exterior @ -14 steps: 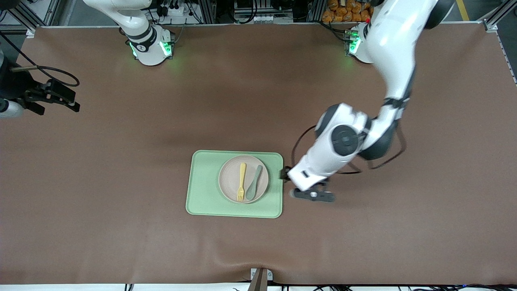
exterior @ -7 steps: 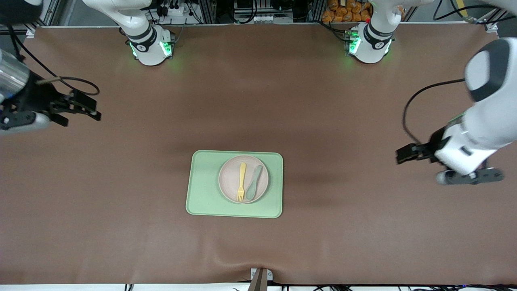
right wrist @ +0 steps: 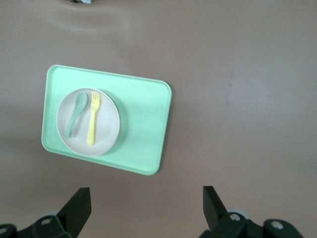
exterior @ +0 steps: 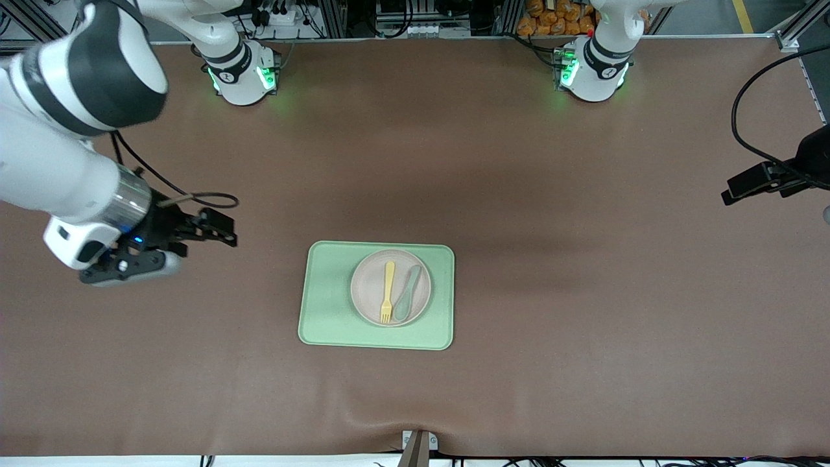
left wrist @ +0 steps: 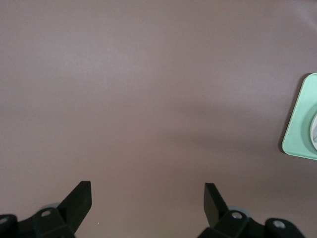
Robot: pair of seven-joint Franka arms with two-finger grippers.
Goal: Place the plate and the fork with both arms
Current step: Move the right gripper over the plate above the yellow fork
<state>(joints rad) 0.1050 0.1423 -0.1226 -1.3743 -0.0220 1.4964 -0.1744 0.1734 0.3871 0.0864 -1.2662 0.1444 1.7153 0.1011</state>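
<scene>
resting on plate (exterior: pixel 391 287) in tray (exterior: pixel 331 311): fork (exterior: pixel 388 292), spoon (exterior: pixel 407 293), both hands (left wrist: pixel 147 198) (right wrist: pixel 146 201) wide open, empty, no legible text

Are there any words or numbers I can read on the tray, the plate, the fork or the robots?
No text can be read anywhere.
Tray, plate, fork, spoon: plain, no words or numbers.
Right arm's base and left arm's base: each has a small dark mark, too small to read.
</scene>
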